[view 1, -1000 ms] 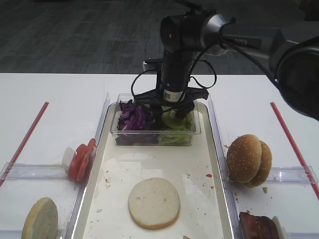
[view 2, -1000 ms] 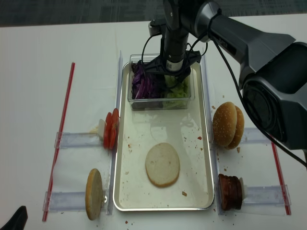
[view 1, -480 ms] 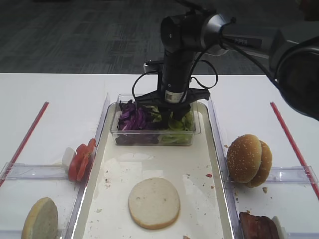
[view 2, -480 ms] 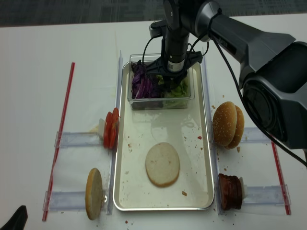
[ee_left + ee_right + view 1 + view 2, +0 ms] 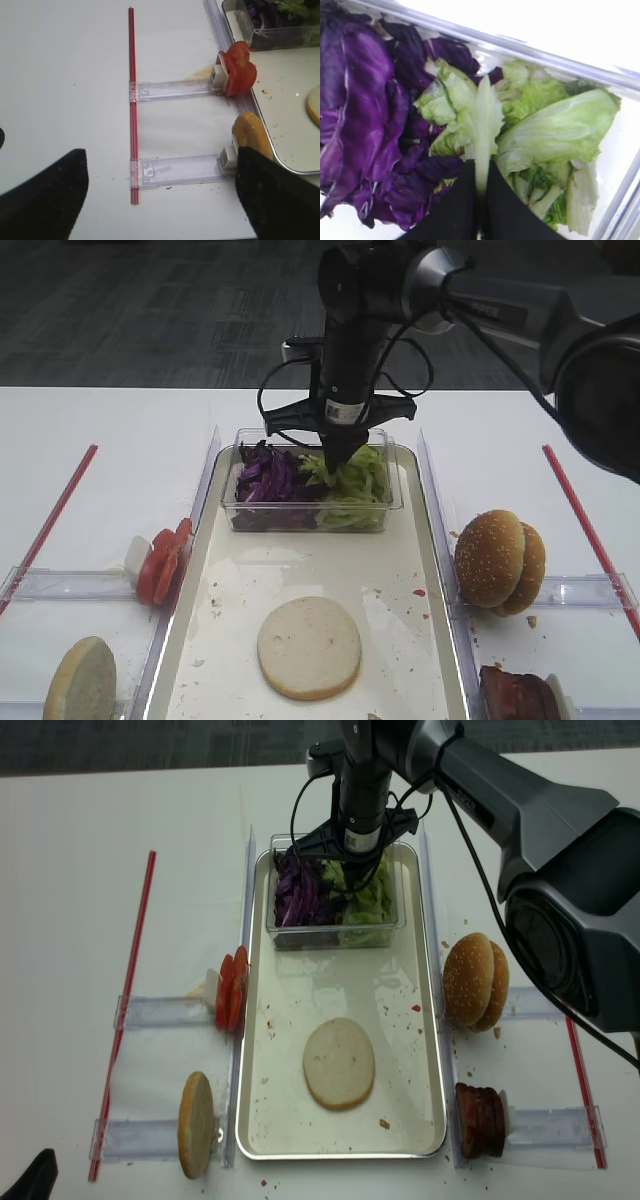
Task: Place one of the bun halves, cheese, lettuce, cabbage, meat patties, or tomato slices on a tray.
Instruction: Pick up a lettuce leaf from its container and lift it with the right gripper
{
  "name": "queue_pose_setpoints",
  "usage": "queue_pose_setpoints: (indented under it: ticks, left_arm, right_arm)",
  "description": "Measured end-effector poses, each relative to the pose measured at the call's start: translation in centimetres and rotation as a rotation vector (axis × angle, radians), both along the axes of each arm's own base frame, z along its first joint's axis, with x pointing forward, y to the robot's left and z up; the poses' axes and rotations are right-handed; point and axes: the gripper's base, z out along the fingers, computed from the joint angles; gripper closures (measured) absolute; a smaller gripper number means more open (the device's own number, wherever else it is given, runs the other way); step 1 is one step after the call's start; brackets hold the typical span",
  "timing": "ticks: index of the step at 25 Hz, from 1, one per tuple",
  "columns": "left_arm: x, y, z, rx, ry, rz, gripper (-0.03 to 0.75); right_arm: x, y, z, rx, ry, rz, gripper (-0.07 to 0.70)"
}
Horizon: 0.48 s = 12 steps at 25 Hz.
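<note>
Since the earlier frame the right gripper (image 5: 335, 452) has stayed in the clear plastic box (image 5: 310, 512) and its jaws, spread wide then, are now pressed together on a leaf of lettuce (image 5: 480, 117). The wrist view shows the 2 dark fingertips (image 5: 457, 205) pinching the pale rib of that leaf, which stands lifted above the rest of the greens. The box sits at the far end of the tray (image 5: 440, 570), with the purple cabbage (image 5: 266, 478) filling its left half and the remaining lettuce its right half.

On the tray's crumb-speckled paper lies 1 pale flat-cut bun half (image 5: 309, 647), well apart from the box, toward the near end. Outside the tray on the bench (image 5: 120, 460), the tomato slices (image 5: 163, 562) stand on edge in a clear holder just beside the tray's left rim, and another bun half (image 5: 84, 679) stands on edge nearer the camera on that side. On the right, 2 sesame-seeded bun domes (image 5: 499, 560) lean together beside the rim, and the meat patties (image 5: 520, 695) show at the near right corner. A red strip (image 5: 50, 515) runs along the bench on each outer side.

The left gripper (image 5: 160, 200) hangs over the bench at left, near the left red strip; its jaws are spread, dark and blurred at the frame's lower corners, with nothing between them.
</note>
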Motion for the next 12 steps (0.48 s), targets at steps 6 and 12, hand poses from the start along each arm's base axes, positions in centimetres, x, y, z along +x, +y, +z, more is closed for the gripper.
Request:
queue_pose_setpoints:
  ticks: [6,12]
  left_arm:
    - [0.0,0.0,0.0,0.0,0.0,0.0,0.141]
    - [0.0,0.0,0.0,0.0,0.0,0.0,0.141]
  right_arm:
    - [0.08,0.0,0.17,-0.001,-0.008,0.001,0.607]
    - [0.18,0.21,0.69,0.021,-0.015,-0.001,0.608]
